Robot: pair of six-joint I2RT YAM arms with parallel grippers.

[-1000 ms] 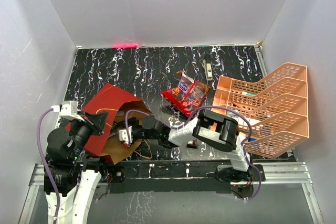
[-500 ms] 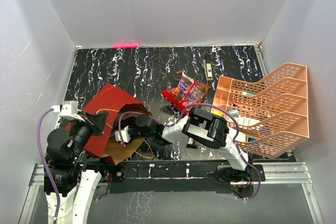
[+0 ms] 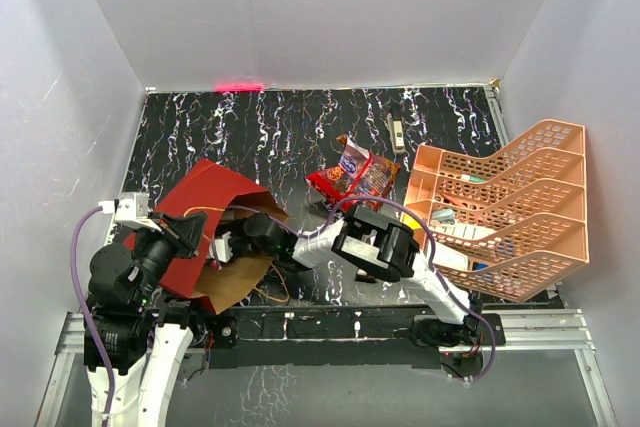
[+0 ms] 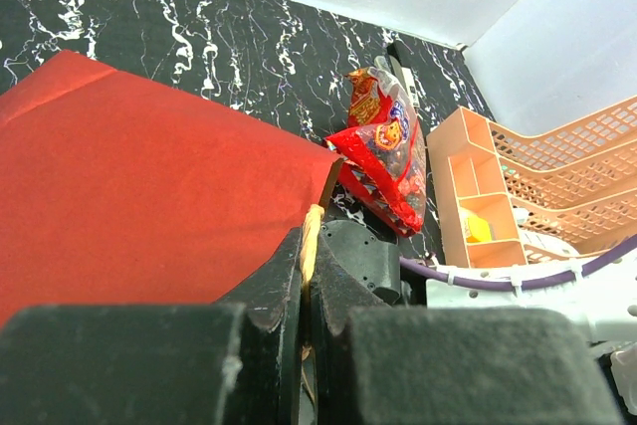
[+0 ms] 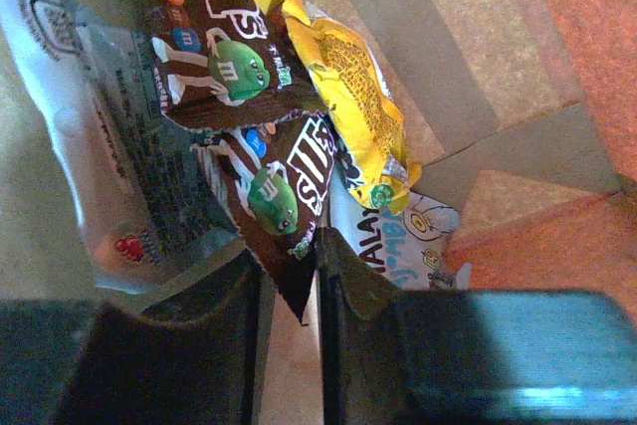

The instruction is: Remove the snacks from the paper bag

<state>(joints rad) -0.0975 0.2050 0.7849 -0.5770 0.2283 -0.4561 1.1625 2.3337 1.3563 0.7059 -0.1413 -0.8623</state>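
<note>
The paper bag (image 3: pixel 205 202), red outside and brown inside, lies on its side at the front left with its mouth facing right. My left gripper (image 4: pixel 307 276) is shut on the bag's tan cord handle (image 4: pixel 312 231). My right gripper (image 5: pixel 291 281) is inside the bag, its jaws closed on the corner of a brown candy packet (image 5: pixel 284 186). Around it lie a second brown packet (image 5: pixel 214 47), a yellow packet (image 5: pixel 348 97), a pale blue-printed packet (image 5: pixel 408 236) and a silvery packet (image 5: pixel 90 146). A red chip bag lies on the table outside the bag.
A peach lattice tiered tray (image 3: pixel 510 207) stands at the right. A slim pen-like tool (image 3: pixel 396 129) lies near the back. My right arm (image 3: pixel 375 242) stretches leftward across the front of the table. White walls enclose the black marbled table (image 3: pixel 280 132).
My right arm has reached further left, deeper into the bag's mouth, and its jaws have narrowed onto the brown packet. The left gripper keeps its hold on the handle.
</note>
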